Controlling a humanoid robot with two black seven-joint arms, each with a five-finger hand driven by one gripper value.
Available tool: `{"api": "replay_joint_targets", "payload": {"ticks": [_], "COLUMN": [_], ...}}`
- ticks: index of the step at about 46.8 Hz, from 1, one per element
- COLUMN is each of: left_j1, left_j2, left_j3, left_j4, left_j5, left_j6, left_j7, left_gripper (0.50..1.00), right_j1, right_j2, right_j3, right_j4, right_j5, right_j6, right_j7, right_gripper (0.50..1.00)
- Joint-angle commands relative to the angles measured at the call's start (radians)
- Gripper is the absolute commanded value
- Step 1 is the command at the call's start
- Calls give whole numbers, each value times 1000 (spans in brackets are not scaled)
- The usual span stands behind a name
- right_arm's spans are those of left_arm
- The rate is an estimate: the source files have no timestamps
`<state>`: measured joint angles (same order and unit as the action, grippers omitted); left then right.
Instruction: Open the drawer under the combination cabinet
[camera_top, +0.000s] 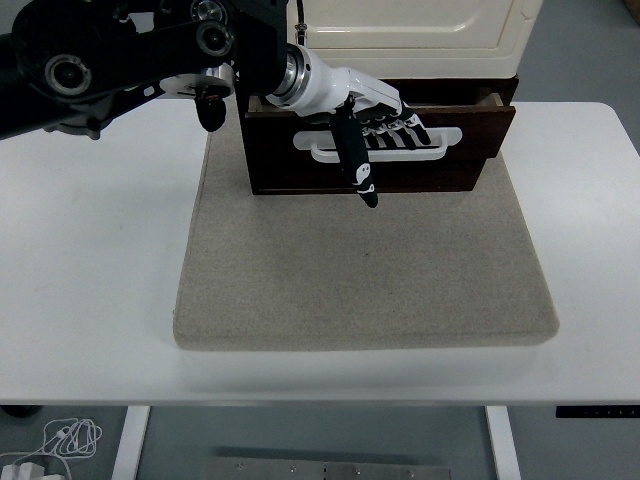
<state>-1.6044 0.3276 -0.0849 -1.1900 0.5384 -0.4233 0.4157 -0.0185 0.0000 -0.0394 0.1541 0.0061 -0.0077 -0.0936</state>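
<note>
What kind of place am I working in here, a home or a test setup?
Most likely a lab or test bench, not a home. A small cream cabinet with a dark wooden drawer sits on a grey mat on a plain white table, with the left hand hooked in the drawer's white handle.

White table (90, 300), beige felt mat (365, 270) lying on it, white cable (65, 437) coiled on floor below
</note>
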Motion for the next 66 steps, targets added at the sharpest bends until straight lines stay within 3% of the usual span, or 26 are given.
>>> {"api": "replay_joint_targets", "payload": {"ticks": [1,66], "left_j1": [9,11], "left_j2": [1,24], "left_j3": [-1,-38], "left_j4": [-2,-17], "left_j5": [0,-25], "left_j6": [0,-86], "left_j7": [0,0], "left_gripper": [1000,1000], "right_j1": [0,0], "right_j2": [0,0], "right_j3": [1,0], "right_j4": [1,1], "right_j5": [0,0], "right_j6": [0,0], "right_j7": [0,0], "right_gripper": [928,928]}}
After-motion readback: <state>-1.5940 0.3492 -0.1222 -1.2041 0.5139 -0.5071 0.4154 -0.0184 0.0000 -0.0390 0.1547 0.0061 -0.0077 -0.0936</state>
